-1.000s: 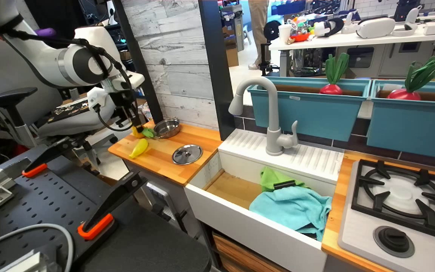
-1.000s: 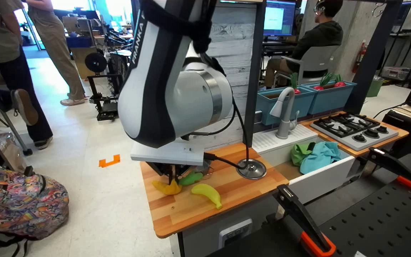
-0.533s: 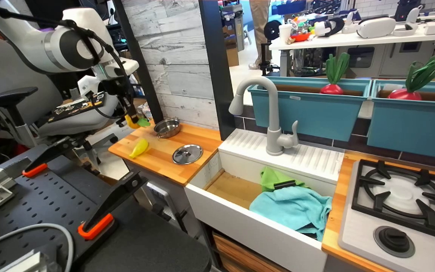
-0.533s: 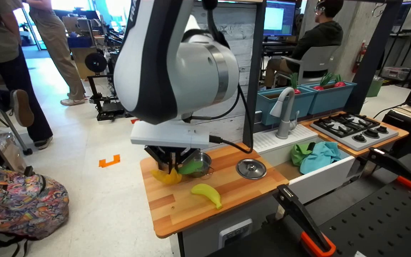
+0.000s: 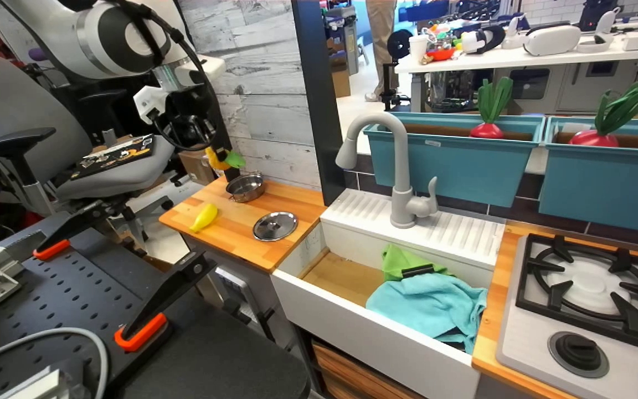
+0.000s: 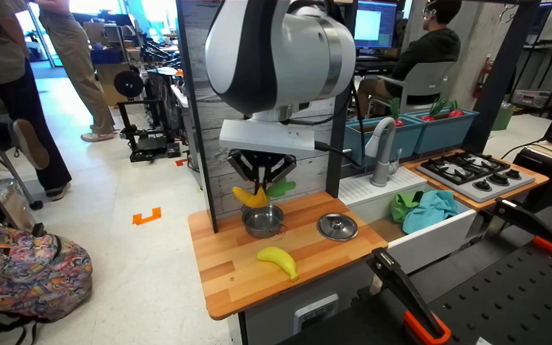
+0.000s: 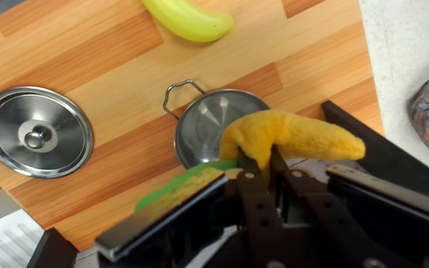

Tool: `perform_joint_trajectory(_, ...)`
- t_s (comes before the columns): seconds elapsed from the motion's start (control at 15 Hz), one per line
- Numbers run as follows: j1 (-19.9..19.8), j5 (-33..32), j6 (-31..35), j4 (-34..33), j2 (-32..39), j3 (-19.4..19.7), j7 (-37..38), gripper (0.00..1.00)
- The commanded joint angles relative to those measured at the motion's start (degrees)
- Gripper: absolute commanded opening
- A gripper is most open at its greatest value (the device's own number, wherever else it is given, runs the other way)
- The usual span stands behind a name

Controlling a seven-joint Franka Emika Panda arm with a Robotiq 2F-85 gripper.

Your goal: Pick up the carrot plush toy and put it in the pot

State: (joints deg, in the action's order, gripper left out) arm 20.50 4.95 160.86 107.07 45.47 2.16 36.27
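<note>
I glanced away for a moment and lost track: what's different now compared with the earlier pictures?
The pincer has raised the carrot plush toy from on or near the wooden counter and carried it toward the pot, rightward in both exterior views. It already gripped the toy in the earliest pictures and hasn't let go. The pot, the lid and the yellow banana stayed where they were.

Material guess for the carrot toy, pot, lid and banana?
Carrot plush toy: plush fabric, matte; fuzzy nap, and it bunches softly in the gripper.
Pot: metal, probably stainless steel; bright reflections inside.
Lid: likely the same; shiny, fanned highlights.
Banana: smooth, satin sheen, no fuzz; perhaps plastic or rubber, can't tell which.
</note>
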Motion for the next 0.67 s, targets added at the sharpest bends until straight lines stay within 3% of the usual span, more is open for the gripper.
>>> perform_joint_trajectory(0.0, -1.7, 1.0, 0.2, 0.0, 0.2, 0.6, -1.7, 0.03)
perform_joint_trajectory(0.6, -2.4, 0.9, -2.2, -4.2, 4.5, 1.7, -1.2, 0.03)
